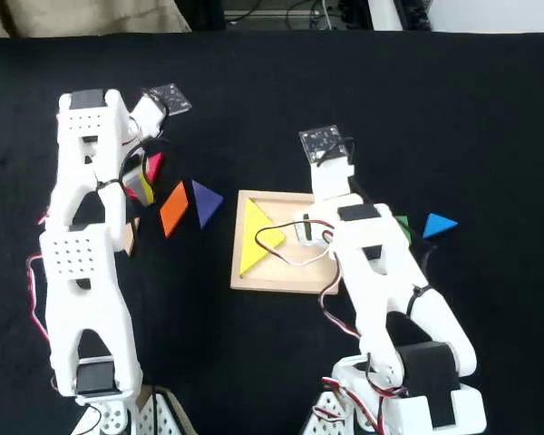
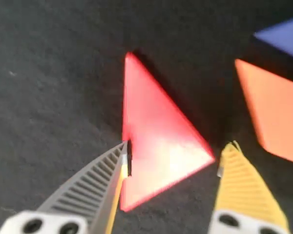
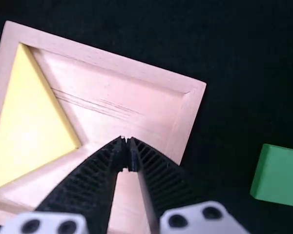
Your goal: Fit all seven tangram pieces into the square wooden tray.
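White arms (image 1: 82, 263), red-black cables (image 1: 295, 256) — left hand (image 2: 177, 145) yellow-grey (right hand (image 3: 127, 140) black), ribbed.

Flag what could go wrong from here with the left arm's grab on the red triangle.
1. The left gripper straddles the red triangle near a corner, jaws on slanted edges; closing may squirt or twist it.
2. The orange piece lies close beside one jaw and may get nudged.
3. The right gripper hangs shut over the tray, likely blocking the drop-off.
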